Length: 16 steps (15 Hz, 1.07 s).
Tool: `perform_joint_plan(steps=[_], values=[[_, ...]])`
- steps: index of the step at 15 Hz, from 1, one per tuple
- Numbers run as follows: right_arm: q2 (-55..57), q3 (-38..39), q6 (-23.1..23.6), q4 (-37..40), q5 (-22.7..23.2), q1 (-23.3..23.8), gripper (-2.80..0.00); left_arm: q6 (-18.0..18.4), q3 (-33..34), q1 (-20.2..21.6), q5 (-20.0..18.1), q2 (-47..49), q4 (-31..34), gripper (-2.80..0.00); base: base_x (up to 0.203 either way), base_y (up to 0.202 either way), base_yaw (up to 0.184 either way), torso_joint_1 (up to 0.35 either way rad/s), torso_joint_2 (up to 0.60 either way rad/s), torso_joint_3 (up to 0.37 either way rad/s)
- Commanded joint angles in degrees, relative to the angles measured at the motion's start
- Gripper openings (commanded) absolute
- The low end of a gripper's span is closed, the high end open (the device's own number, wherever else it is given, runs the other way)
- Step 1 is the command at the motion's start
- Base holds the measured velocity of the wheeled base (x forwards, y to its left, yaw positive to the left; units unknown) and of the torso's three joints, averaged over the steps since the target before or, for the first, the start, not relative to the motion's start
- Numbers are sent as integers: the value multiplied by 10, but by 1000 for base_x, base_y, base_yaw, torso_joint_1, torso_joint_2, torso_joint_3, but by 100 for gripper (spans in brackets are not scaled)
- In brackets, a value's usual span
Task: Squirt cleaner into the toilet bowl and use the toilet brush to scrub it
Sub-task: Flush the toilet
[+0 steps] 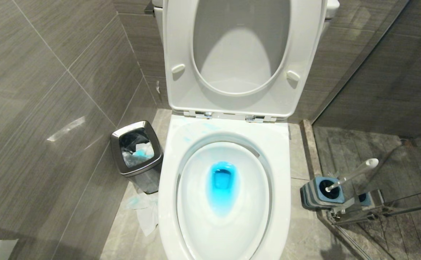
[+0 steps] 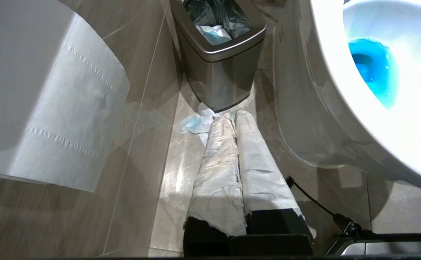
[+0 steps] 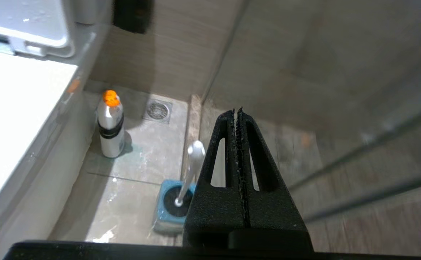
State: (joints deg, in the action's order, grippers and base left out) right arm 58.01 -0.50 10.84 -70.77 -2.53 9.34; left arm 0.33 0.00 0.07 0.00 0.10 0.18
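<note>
The toilet brush (image 1: 355, 173) stands in its grey-and-blue holder (image 1: 320, 193) on the floor to the right of the toilet bowl (image 1: 224, 202), just beside the glass partition, its slim white handle leaning up toward the glass. It is probably light and stiff, and the smooth plastic looks slippery, so the upper handle below the rounded tip seems the best place to grip; the light holder may lift with it. The right end effector (image 3: 238, 112) hovers above the brush, clenched and empty. The left end effector (image 2: 232, 117), wrapped in cloth, is clenched on nothing near the bin (image 2: 219, 54). Blue cleaner (image 1: 223, 182) already tints the water.
</note>
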Motion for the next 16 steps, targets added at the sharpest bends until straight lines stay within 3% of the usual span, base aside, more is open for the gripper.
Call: perform_joint_plan(steps=[1, 5, 8, 9, 11, 16], values=[[-69, -51, -3, 61, -94, -47, -280, 0, 0, 0, 0, 0, 0, -280, 0, 0, 0, 0, 0, 0], [-93, -298, -5, 240, -122, -52, -280, 0, 0, 0, 0, 0, 0, -280, 0, 0, 0, 0, 0, 0], [-133, -473, -16, 520, -126, -55, -280, 0, 0, 0, 0, 0, 0, -280, 0, 0, 0, 0, 0, 0], [-162, -499, -19, 596, -125, -59, -280, 0, 0, 0, 0, 0, 0, -280, 0, 0, 0, 0, 0, 0], [-221, -511, -22, 676, -126, -67, -280, 0, 0, 0, 0, 0, 0, -280, 0, 0, 0, 0, 0, 0], [-322, -505, -15, 759, -128, -87, -280, 0, 0, 0, 0, 0, 0, -280, 0, 0, 0, 0, 0, 0]])
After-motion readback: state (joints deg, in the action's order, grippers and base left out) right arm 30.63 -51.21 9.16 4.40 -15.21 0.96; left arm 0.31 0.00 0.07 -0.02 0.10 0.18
